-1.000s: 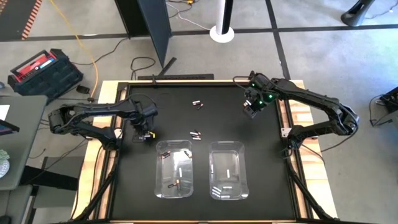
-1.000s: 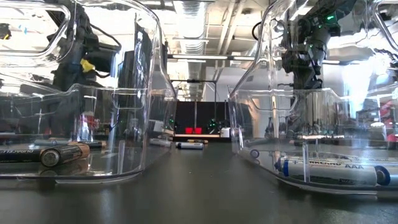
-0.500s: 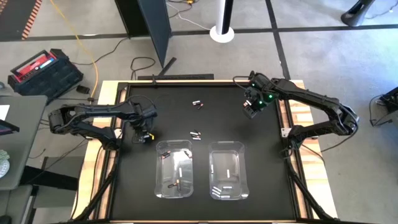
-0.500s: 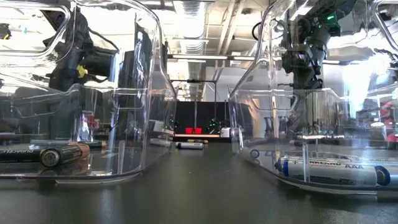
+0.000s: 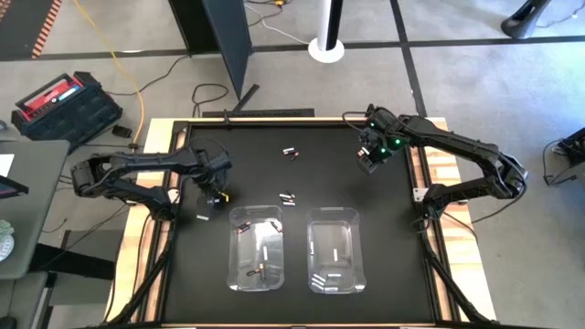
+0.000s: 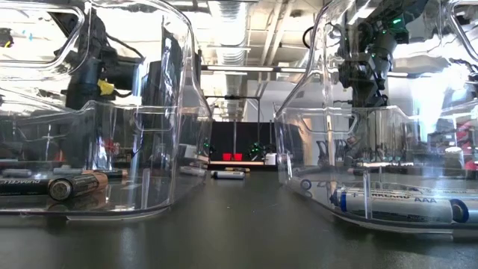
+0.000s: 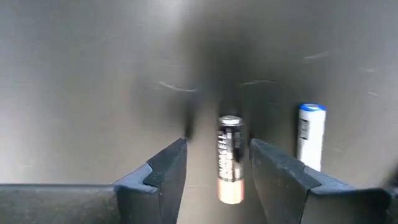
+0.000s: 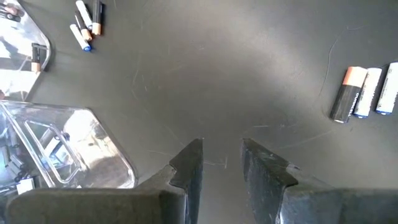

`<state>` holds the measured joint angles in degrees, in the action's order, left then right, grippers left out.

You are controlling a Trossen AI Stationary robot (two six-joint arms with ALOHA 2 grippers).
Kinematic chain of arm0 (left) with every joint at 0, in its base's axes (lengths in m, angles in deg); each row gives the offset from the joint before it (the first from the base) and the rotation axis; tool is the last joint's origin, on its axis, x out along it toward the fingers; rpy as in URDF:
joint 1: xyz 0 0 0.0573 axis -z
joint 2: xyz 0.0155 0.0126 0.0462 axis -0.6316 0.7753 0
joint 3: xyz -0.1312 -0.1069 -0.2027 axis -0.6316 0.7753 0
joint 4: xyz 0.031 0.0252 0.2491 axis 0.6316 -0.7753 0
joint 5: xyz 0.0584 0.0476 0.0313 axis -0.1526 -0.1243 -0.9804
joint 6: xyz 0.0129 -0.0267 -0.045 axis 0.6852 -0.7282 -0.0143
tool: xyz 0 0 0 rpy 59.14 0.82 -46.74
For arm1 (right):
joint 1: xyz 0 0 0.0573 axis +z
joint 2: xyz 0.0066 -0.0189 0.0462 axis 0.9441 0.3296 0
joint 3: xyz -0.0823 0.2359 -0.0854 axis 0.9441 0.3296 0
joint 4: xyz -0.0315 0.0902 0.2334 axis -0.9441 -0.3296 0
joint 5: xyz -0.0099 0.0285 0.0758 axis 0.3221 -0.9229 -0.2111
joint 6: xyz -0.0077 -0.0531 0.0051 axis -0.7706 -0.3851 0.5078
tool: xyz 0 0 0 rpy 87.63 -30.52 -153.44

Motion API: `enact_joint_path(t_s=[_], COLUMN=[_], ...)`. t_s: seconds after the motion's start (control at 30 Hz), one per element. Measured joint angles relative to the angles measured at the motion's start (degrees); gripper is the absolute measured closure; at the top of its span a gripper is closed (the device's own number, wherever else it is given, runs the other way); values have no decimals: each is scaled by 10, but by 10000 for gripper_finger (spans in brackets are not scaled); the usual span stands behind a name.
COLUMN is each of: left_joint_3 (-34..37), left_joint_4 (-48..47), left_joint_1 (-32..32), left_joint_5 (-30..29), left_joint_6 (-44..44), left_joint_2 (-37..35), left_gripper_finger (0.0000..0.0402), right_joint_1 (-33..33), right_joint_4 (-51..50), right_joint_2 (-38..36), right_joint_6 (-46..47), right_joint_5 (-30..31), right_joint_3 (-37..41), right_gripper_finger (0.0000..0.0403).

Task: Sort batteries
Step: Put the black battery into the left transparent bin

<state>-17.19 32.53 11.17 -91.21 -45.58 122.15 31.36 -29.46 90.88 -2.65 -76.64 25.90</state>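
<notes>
The left tool [image 7: 214, 171] hangs low over the black tabletop [image 7: 93, 74] with its fingers apart and nothing held. A dark battery with a copper end [image 7: 229, 158] lies flat in the gap between them, lengthwise along the fingers. That alignment looks deliberate: the fingers straddle the cell so that closing should pinch its sides. Just outside one finger lies a white battery with a blue end [image 7: 309, 143], close enough to be nudged during a grasp.

Farther from this tool, toward the table's front, stand two clear bins. The left bin [image 5: 256, 247] holds dark cells and the right bin [image 5: 334, 251] white ones, so the dark cell probably belongs in the left bin. A small cluster of batteries [image 5: 287, 196] lies beyond the bins, and another three [image 5: 291, 153] farther back.

The right tool [image 8: 221, 165] waits across the table near the far right edge, fingers narrowly parted and empty, with three batteries [image 8: 365, 92] lying off to one side.
</notes>
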Motion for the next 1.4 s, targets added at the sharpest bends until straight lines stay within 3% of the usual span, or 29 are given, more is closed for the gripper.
enact_joint_path(t_s=[0.43, 0.83, 1.4], left_joint_3=[-4, -60, -201], left_joint_4=[10, 14, -78], left_joint_1=[-42, -44, -54], left_joint_5=[6, -23, -17], left_joint_6=[34, 29, 61], left_joint_2=[64, 70, 69], left_gripper_finger=[362, 359, 351], right_joint_1=[0, 0, 0], right_joint_4=[0, 16, 30], right_joint_2=[0, 0, 0], right_joint_6=[9, 20, 71], right_joint_5=[0, 0, 3], right_joint_3=[0, 0, 0], right_gripper_finger=[276, 276, 276])
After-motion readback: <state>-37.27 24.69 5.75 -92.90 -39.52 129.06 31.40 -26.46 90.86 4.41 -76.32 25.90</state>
